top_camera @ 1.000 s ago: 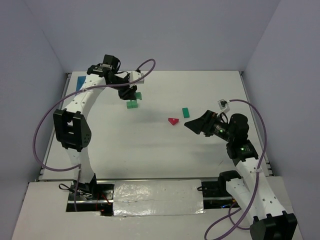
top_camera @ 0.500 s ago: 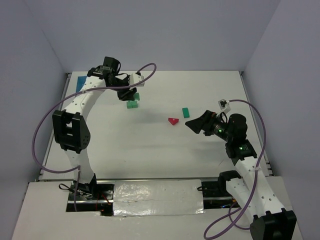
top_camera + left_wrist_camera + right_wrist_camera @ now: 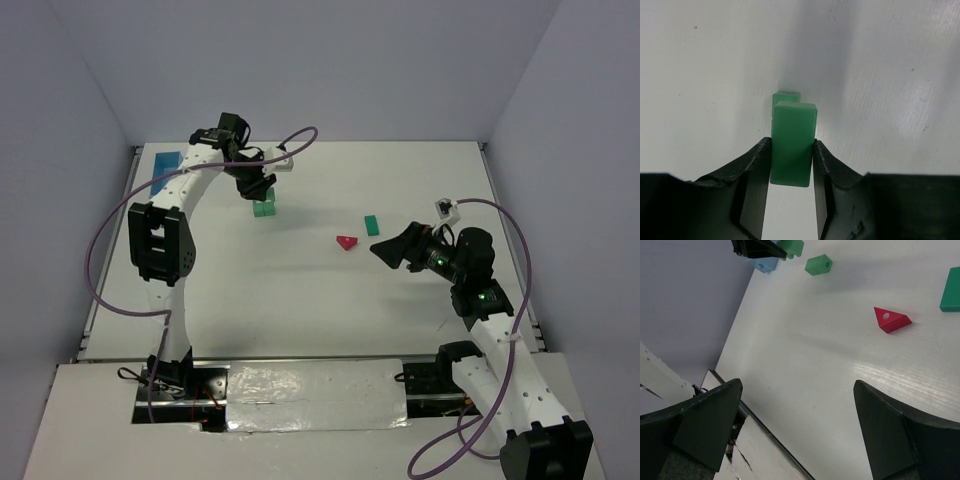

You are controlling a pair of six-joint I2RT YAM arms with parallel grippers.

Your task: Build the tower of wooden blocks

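Observation:
My left gripper (image 3: 262, 187) is shut on a green block (image 3: 792, 142) and holds it just above a second green cube (image 3: 264, 209) on the table. That cube's top edge (image 3: 786, 96) shows behind the held block in the left wrist view. A red triangular roof piece (image 3: 346, 242) lies mid-table, with a flat green block (image 3: 372, 225) just right of it. My right gripper (image 3: 385, 250) is open and empty, right of the red piece. In the right wrist view (image 3: 797, 387) it sees the red piece (image 3: 891, 320), the green cube (image 3: 818, 264) and the flat block (image 3: 953, 290).
A light blue box (image 3: 165, 160) lies at the table's far left corner. It also shows in the right wrist view (image 3: 762, 263). Grey walls close the table on three sides. A purple cable loops off each arm.
My left arm has swung its elbow right, and the held green block has shifted over the green cube. The right arm, red piece and flat green block have not moved.

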